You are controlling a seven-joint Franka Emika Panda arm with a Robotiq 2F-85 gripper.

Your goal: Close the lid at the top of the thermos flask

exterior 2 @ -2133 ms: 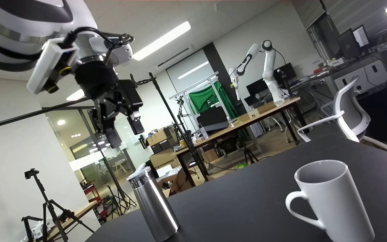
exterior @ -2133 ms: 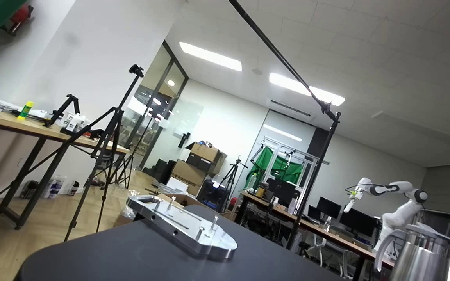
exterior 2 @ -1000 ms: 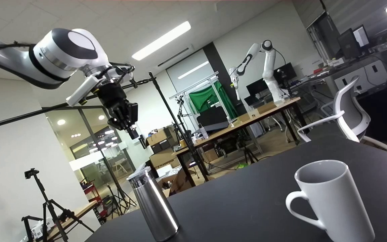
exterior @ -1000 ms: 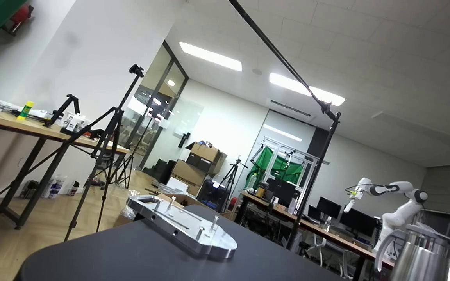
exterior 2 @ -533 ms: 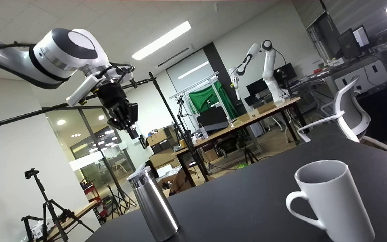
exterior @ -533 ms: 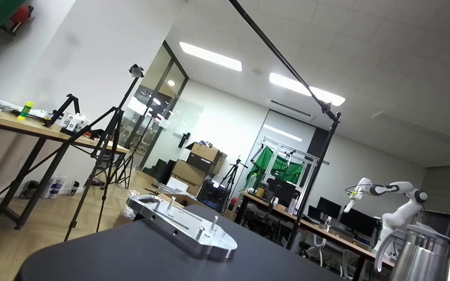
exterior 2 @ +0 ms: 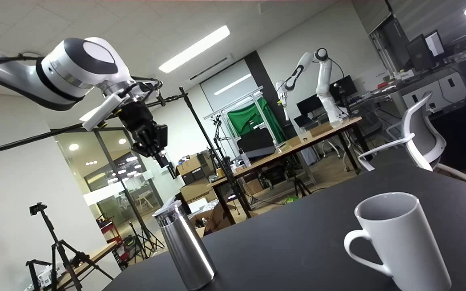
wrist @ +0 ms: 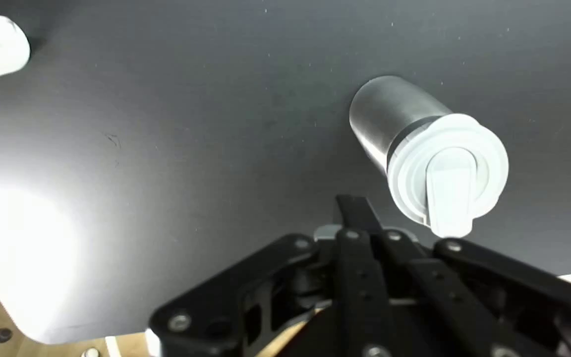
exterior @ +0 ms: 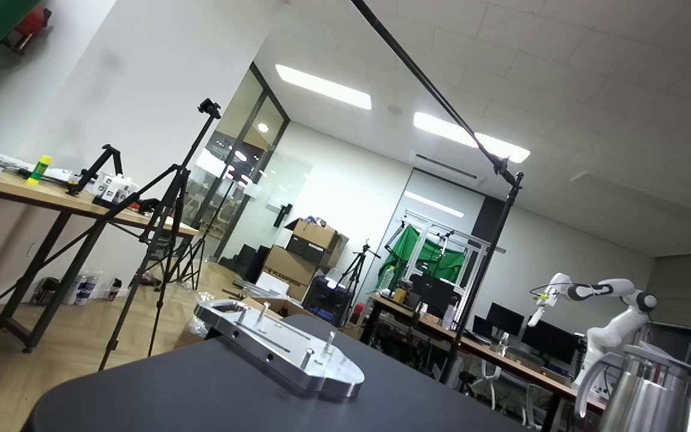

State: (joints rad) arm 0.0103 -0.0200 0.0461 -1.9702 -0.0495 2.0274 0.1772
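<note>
The flask [exterior 2: 187,248] stands on the table [wrist: 191,148], apart from and lower than the clenched jaws, lid [wrist: 450,198] tilted up; the upright mug [exterior 2: 407,246] stands clear of it.

Dark table [exterior 2: 281,242], upright steel thermos flask [exterior 2: 187,248], white mug [exterior 2: 405,242], metal plate [exterior: 276,337] with short pegs
</note>
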